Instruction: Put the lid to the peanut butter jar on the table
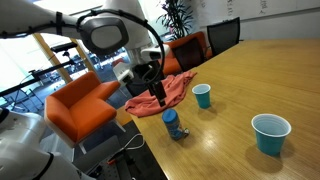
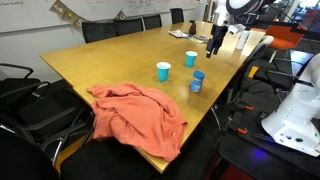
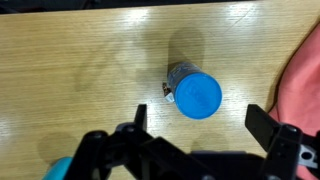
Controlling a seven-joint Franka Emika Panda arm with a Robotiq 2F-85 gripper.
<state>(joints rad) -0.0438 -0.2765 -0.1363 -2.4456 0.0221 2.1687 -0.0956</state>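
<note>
Wrist view, looking straight down on a light wooden tabletop (image 3: 70, 60). At the lower left corner, a sliver of a teal cup (image 3: 60, 168) shows beside the tool's dark frame. In the middle stands the peanut butter jar (image 3: 176, 74), upright, with the blue lid (image 3: 198, 97) seated on top of it. The tool (image 3: 197, 116) comes in from the bottom edge with its two fingers spread wide, one on each side of the jar and clear of it, holding nothing. At the right edge lies a fold of orange cloth (image 3: 305, 80).

In an exterior view, an orange armchair (image 1: 80, 105) sits on the left beside the tabletop (image 1: 250, 70). The robot arm (image 1: 105, 35) reaches in over the table's edge, and the tool (image 1: 158, 97) hangs just above the jar (image 1: 172, 122), in front of the crumpled cloth (image 1: 172, 88). To the right stand a small teal cup (image 1: 202, 95) and, nearer the camera, a second teal cup (image 1: 270, 133).

In an exterior view from the table's far end, the cloth (image 2: 135, 115) lies in the foreground, two teal cups (image 2: 163, 71) stand mid-table, and the jar (image 2: 197, 82) sits near the right edge, with the tool (image 2: 214, 47) above it.
</note>
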